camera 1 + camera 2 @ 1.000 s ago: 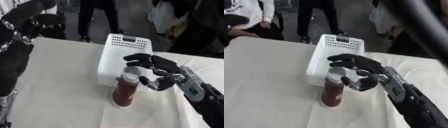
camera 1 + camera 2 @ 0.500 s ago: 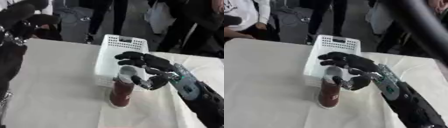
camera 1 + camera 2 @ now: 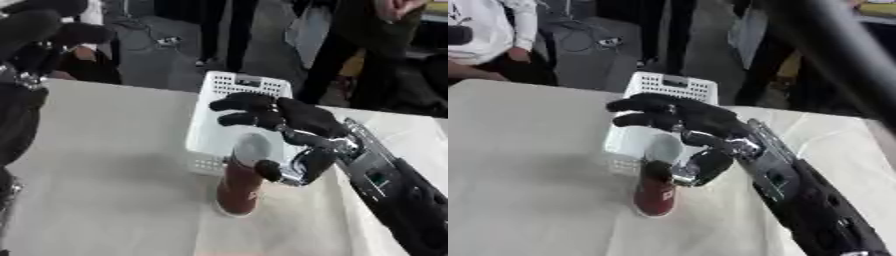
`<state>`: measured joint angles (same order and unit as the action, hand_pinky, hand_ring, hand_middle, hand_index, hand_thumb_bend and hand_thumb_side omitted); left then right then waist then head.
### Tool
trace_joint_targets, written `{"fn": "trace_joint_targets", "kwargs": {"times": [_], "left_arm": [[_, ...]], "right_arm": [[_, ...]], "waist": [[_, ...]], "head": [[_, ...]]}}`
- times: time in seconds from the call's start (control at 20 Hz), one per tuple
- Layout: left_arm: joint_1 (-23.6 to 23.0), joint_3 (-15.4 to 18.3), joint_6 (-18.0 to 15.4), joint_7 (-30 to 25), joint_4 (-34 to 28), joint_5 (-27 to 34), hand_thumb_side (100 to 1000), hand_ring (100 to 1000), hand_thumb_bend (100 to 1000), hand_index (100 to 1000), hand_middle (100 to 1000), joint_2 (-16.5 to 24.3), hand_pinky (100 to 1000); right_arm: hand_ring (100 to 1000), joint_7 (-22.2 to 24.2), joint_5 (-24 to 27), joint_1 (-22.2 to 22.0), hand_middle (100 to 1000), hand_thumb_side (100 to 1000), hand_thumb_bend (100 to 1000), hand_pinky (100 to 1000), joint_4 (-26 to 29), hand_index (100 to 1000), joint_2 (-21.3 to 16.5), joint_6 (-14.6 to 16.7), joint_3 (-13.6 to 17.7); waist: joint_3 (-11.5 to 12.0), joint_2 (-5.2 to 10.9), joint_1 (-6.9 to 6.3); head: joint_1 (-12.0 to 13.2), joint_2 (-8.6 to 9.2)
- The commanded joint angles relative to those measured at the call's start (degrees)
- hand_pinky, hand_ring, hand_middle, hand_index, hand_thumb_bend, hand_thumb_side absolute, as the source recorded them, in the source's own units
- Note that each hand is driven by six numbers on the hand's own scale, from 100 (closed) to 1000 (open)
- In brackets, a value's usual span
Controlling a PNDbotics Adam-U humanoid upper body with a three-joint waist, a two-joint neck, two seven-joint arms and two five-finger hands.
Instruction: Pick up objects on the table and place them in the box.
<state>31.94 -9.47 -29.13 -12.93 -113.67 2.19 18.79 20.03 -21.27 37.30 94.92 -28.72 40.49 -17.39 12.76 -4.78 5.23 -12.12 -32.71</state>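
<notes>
Far left of the white perforated basket, the left hand hangs raised above the cloth-covered tabletop, its fingers open, holding nothing. Just in front of the basket's near wall stands a dark red bottle with a pale cap, upright on the tabletop. The right hand arches over it, fingers spread above the cap and thumb beside the bottle, not yet closed on it.

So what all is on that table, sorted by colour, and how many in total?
Dark red: 1, the bottle with a pale cap, standing upright by the basket.
White: 1, the perforated basket.
Total: 2
</notes>
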Motion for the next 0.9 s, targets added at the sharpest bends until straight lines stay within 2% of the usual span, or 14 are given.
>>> {"fn": "trace_joint_targets", "kwargs": {"times": [0.05,0.4,0.65,0.9], "left_arm": [[1.1,0.1,-0.3,0.0,-0.9,-0.4,794,798,377,929,901,-0.1,895],[1.4,0.1,-0.2,-0.3,-0.9,-0.4,795,799,375,928,901,-0.2,895],[1.9,-0.1,-0.2,-0.6,-0.9,-0.4,797,799,373,928,901,-0.4,895],[2.8,-0.3,0.1,-1.6,-0.9,-0.8,811,798,360,928,902,-0.8,894]], "right_arm": [[948,0.2,2.1,0.4,1000,1000,267,1000,2.2,1000,-1.2,0.4,-0.1],[943,0.9,4.3,0.7,1000,1000,279,1000,2.6,1000,-1.0,1.1,-0.6],[940,0.8,3.1,0.9,1000,1000,274,1000,1.5,1000,-0.2,1.2,-0.8],[934,-1.8,2.1,1.5,992,1000,272,1000,-0.5,1000,0.3,2.1,-0.6]], "waist": [[-0.1,0.85,-0.37],[0.1,0.68,-0.27],[0.4,0.35,-0.11],[0.9,-0.41,0.07]], "head": [[0.0,0.05],[0.2,0.31],[0.2,0.61],[0.0,0.78]]}}
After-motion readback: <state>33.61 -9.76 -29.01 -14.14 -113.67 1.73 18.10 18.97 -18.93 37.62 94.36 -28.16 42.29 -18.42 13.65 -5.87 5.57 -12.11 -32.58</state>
